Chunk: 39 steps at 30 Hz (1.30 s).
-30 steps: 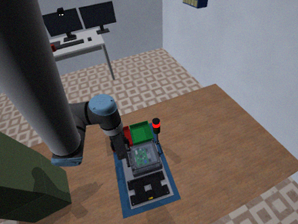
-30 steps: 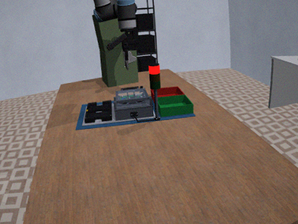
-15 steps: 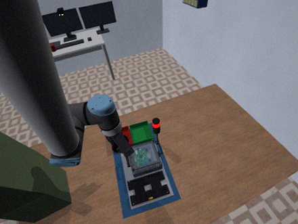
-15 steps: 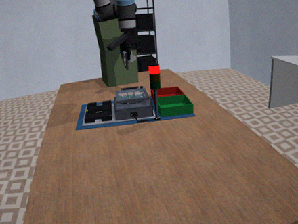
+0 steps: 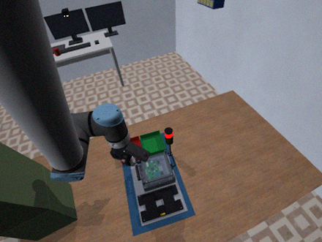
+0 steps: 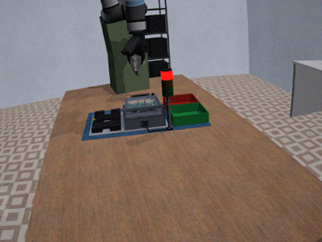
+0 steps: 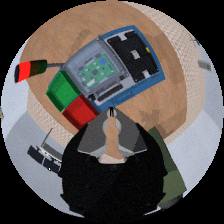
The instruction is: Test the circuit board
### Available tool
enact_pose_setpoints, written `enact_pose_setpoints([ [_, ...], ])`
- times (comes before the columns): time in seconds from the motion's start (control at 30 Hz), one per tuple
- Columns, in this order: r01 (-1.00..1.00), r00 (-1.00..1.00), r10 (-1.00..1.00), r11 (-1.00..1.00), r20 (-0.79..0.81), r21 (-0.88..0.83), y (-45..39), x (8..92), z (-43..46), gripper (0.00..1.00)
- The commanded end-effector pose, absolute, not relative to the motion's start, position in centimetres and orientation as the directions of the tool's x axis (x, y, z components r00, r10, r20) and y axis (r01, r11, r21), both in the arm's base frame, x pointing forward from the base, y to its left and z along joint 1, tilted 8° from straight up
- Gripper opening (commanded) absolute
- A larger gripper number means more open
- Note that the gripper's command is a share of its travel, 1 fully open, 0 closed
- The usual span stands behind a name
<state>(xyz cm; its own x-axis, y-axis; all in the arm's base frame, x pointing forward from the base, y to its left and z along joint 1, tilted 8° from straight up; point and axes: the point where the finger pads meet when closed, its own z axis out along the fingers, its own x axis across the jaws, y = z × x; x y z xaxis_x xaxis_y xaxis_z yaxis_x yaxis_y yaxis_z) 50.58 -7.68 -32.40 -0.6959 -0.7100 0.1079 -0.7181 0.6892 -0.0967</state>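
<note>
The tester (image 5: 158, 184) (image 6: 145, 122) has its clear lid down. The green circuit board (image 5: 152, 168) (image 7: 95, 71) lies flat inside, seen through the lid, component side up. Its white connector and the pins cannot be made out. The signal light (image 5: 168, 134) (image 6: 166, 75) (image 7: 23, 71) glows red. The black latch hook (image 5: 138, 172) (image 7: 109, 92) is on the tester's arm-facing side. My gripper (image 6: 137, 74) (image 7: 111, 107) is shut and empty, above and to the arm side of the tester. The red bin (image 6: 183, 98) (image 7: 80, 111) and green bin (image 5: 153, 143) (image 6: 191, 119) (image 7: 63, 93) show no board.
The black tray (image 5: 168, 208) (image 6: 113, 123) (image 7: 123, 47) holds no board and lies beside the tester, opposite the bins. The light's thin post (image 6: 169, 112) stands by the tester's far corner, near the green bin. A blue mat (image 5: 139, 229) (image 6: 86, 133) lies under everything.
</note>
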Motion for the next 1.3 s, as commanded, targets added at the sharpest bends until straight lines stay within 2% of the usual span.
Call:
enact_pose_setpoints([
  [0.0,-0.81,-0.586,-0.803,0.58,0.11,-0.08,-7.71,50.62,-32.36,0.0],
  [0.43,-0.961,-0.277,-0.952,0.274,0.131,-0.039,-7.7,50.62,-32.36,0.0],
  [1.27,-0.977,-0.214,-0.968,0.212,0.133,-0.03,-7.7,50.61,-32.36,0.0],
])
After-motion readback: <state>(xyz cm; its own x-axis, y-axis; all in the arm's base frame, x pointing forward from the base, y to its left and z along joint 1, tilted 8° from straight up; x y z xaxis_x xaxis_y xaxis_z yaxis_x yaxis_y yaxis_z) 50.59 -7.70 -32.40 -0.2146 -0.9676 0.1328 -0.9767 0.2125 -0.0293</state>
